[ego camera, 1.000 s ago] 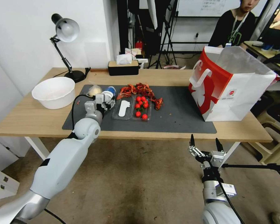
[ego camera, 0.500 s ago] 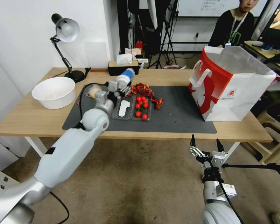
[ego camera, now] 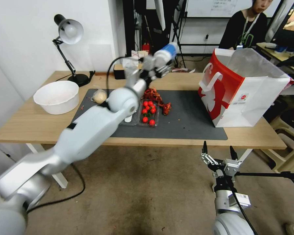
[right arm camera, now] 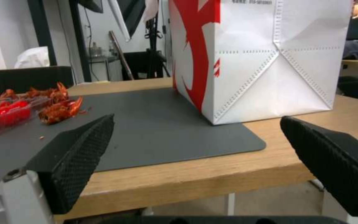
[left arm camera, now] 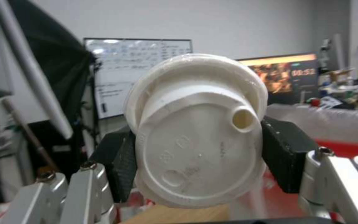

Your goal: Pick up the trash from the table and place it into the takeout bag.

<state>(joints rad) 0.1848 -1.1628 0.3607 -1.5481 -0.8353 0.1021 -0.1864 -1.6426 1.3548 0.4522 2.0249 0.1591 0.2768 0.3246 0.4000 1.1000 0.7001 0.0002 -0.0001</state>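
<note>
1. At the far left of the worktop [ego camera: 29,125], a large white bowl [ego camera: 56,96] sits on the bare wood, with a desk lamp [ego camera: 68,32] standing behind it near the wall.
2. Just beside the bowl, on the left corner of the dark grey mat [ego camera: 186,120], lies the small clear bag with a yellowish lump [ego camera: 99,96].
3. The left arm reaches up and across the mat. Its left gripper [ego camera: 158,67] is raised well above the worktop, over the back edge near a black tissue box [ego camera: 119,70].
4. That gripper pinches the blue-white cup [ego camera: 165,53], which tilts with its base pointing up and to the right. In the left wrist view the black pads [left arm camera: 284,155] press on both sides of the cup just behind its white lid [left arm camera: 197,130].
5. Below the arm, a clear tray of red cherry tomatoes [ego camera: 149,113] rests on the mat, with red crayfish shells [ego camera: 156,97] heaped just behind and beside it.
6. Farther right, the takeout bag [ego camera: 243,88] stands upright and open-topped, partly on the mat's right end and partly on the wood. The cup is still well apart from it, to its left and at about the height of its rim.
7. The right gripper [ego camera: 218,152] is held just in front of the worktop's front edge, off the right end of the mat, its jaws spread wide and holding nothing. In the right wrist view its fingers [right arm camera: 75,155] frame the bag's white side panel [right arm camera: 286,59].
</note>
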